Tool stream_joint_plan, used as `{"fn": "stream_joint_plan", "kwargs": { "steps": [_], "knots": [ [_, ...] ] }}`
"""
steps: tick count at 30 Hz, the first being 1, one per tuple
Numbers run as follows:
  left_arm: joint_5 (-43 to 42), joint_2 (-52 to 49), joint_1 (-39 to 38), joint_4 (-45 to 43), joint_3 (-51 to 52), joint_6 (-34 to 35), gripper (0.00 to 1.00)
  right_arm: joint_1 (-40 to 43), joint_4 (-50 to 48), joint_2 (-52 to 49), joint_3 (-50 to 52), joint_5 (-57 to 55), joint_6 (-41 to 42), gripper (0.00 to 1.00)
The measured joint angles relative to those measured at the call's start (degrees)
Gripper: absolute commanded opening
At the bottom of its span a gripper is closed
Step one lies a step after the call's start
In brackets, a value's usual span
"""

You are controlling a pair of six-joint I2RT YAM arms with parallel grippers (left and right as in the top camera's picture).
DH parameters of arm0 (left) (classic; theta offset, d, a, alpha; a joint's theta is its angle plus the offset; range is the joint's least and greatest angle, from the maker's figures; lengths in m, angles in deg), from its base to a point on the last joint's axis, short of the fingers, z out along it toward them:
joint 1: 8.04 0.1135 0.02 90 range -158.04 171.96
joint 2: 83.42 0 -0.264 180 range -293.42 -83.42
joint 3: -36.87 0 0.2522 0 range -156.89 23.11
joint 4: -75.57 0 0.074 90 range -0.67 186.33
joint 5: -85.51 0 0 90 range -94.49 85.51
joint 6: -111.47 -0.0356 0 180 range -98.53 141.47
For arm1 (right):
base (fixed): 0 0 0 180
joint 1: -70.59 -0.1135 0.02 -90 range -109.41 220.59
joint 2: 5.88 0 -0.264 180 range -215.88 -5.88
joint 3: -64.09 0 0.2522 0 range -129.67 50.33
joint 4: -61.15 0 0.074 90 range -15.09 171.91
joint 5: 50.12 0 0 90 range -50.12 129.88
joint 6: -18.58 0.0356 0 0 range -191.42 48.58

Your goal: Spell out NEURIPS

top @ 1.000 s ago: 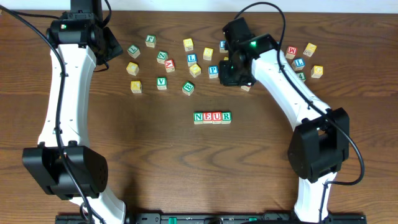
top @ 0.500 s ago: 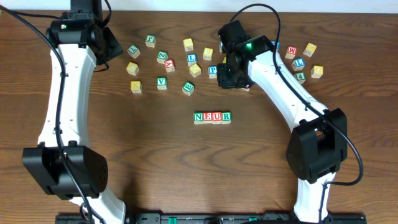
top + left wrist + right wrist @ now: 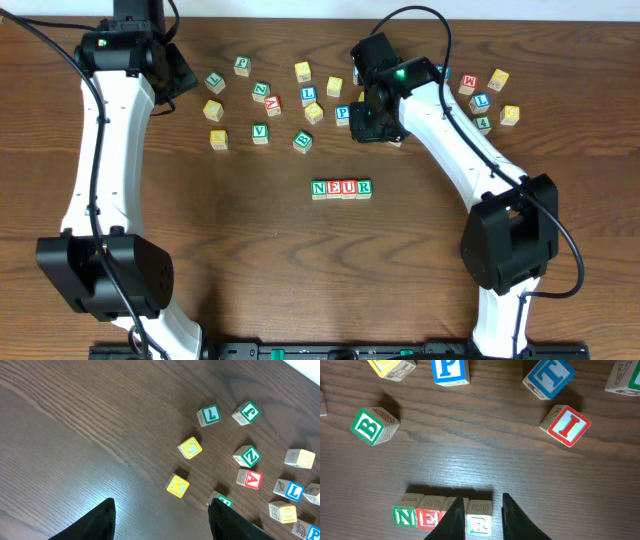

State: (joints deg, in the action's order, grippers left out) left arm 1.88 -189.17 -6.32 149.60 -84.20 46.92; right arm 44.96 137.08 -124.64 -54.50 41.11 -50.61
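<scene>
Four light-wood cubes stand in a row reading N, E, U, R at the table's middle; the same row shows low in the right wrist view. My right gripper hovers above the table behind the row. It is open a little, with nothing between its fingers. A red I cube lies tilted to its right. The blue P cube lies to its left. My left gripper hangs open and empty at the far left.
Loose cubes lie scattered across the back: blue T, green B, yellow K, yellow C, red A, green Z. A further cluster sits at the back right.
My right gripper has shifted slightly to the left over the back cubes, then held still. The left arm has not moved.
</scene>
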Motion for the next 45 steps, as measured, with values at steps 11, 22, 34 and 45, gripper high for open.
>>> {"fn": "stream_joint_plan", "kwargs": {
  "steps": [11,22,34,45],
  "knots": [
    [0.0,0.0,0.0,0.0,0.0,0.0,0.59,0.0,-0.7,0.0,0.0,-0.1,0.2,0.20],
    [0.0,0.0,0.0,0.0,0.0,0.0,0.59,0.0,-2.3,0.0,0.0,-1.0,0.7,0.32],
    [0.0,0.0,0.0,0.0,0.0,0.0,0.59,0.0,-3.0,0.0,0.0,-1.0,0.9,0.41],
    [0.0,0.0,0.0,0.0,0.0,0.0,0.59,0.6,-3.1,0.0,-2.8,-0.3,0.9,0.43]
  ]
}}
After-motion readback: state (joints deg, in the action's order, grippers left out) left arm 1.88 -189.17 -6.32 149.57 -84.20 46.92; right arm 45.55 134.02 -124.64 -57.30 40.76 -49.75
